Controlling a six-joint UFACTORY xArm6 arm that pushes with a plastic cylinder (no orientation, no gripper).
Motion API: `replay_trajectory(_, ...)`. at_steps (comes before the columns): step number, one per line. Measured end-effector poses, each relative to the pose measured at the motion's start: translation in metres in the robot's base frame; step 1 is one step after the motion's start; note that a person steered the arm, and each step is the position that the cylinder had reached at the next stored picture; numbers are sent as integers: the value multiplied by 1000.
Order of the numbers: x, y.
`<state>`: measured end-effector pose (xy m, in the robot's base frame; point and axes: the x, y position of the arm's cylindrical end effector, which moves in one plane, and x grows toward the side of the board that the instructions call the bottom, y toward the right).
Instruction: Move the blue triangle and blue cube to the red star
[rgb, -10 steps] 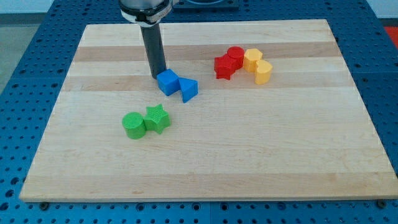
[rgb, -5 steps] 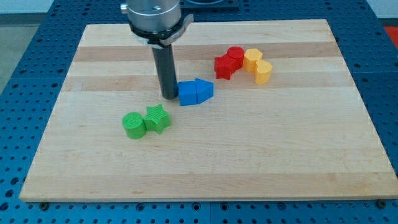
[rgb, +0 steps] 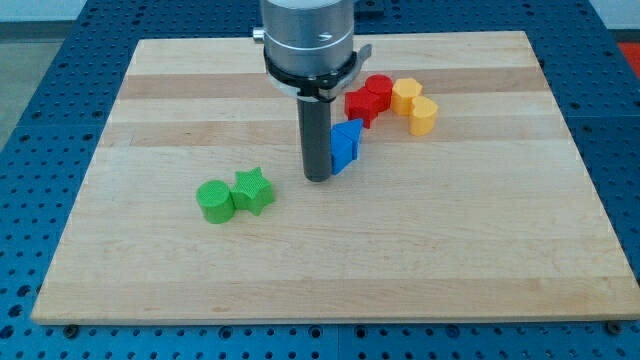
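Pale smooth wood board (rgb: 480, 230), matt ridged plastic green star (rgb: 253, 190), dark matt rod

1. Tabletop (rgb: 450, 250) is pale wood with lighter and darker stripes (sits on a blue pegboard-looking surface (rgb: 40, 100)).
2. Blue blocks (rgb: 346, 146) are bright blue.
3. Red star (rgb: 359, 105) and red cylinder (rgb: 379, 90): same red.
4. Two yellow blocks (rgb: 414, 105).
5. Green star (rgb: 253, 189), green cylinder (rgb: 214, 200).
6. My tip (rgb: 318, 178) is dark grey.
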<state>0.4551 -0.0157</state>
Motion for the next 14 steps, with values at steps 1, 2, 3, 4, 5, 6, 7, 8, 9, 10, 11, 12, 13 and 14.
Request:
replay_trajectory(1,4,10)
replay_trajectory(2,8,26)
replay_trajectory(3,8,45)
replay_trajectory(4,9,55)
replay_trajectory(5,10,68)
replay_trajectory(6,9,78)
replay_trajectory(7,-1,83)
replay_trajectory(8,-17,83)
replay_trajectory(9,-31,83)
replay_trajectory(10,-39,83)
replay_trajectory(11,-40,83)
replay_trajectory(12,-40,82)
replay_trajectory(13,-40,81)
replay_trajectory(14,-41,78)
